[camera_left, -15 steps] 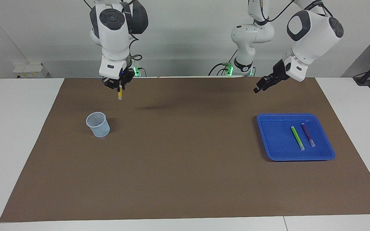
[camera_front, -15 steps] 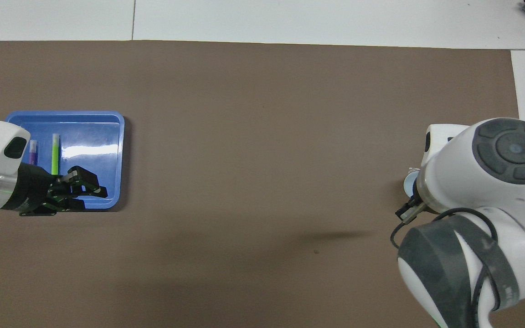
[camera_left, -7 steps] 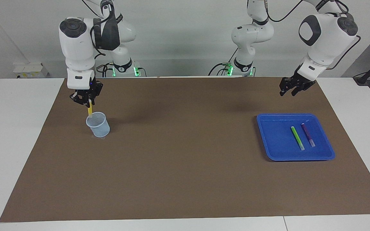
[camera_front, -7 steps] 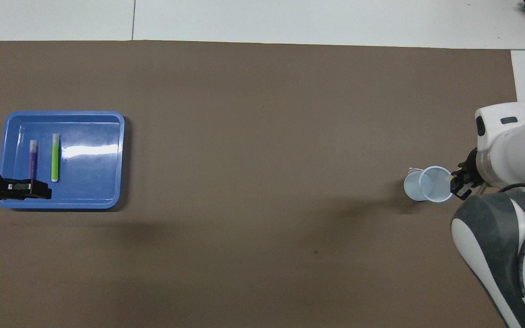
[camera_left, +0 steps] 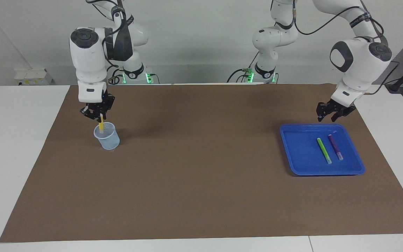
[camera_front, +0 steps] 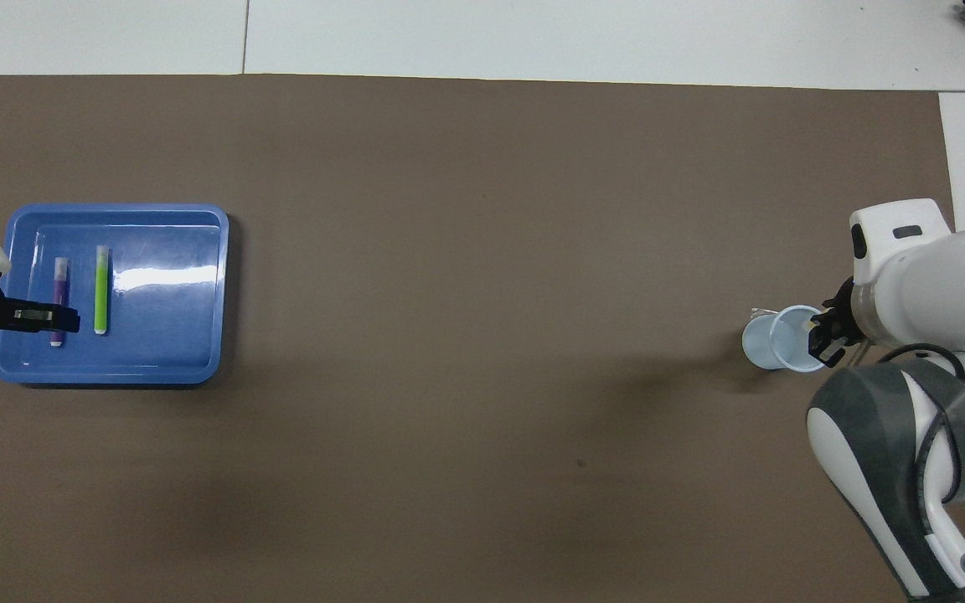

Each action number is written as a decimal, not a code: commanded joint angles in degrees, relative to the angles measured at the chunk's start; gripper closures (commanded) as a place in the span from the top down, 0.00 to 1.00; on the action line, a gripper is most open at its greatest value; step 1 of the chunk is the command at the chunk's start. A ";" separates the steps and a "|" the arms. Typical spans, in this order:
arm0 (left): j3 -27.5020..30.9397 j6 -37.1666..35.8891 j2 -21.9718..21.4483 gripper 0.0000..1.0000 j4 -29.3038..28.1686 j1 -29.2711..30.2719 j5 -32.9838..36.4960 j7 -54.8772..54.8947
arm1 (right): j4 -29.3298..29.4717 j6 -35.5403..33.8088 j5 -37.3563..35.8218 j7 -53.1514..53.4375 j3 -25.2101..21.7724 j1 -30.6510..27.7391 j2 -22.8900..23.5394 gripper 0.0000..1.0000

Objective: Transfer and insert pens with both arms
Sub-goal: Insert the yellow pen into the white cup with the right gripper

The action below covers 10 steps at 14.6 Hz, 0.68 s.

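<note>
Yellow pen (camera_left: 101,127) hangs upright from your right claw (camera_left: 96,113), pinched there, tip inside the cup (camera_left: 106,136) near the right arm's end of the tabletop (camera_left: 194,196). Your left claw (camera_left: 333,111) gapes over the blue tray's (camera_left: 299,164) edge; green pen (camera_left: 324,150) and purple pen (camera_left: 335,147) lie inside.

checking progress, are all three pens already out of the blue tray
No, the green pen and purple pen lie in the blue tray.

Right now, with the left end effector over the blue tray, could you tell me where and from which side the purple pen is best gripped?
Grip the purple pen at mid-length, coming straight down from above. It lies flat in the blue tray, apart from the green pen beside it, so fingers closing across its thin width should fit between them. The left end effector hangs open over the tray's edge nearest the robots.
</note>
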 commanded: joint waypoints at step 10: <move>-0.47 16.19 11.41 0.58 0.65 1.24 1.03 0.62 | -9.58 6.59 -0.29 6.42 0.66 -4.09 -0.05 0.74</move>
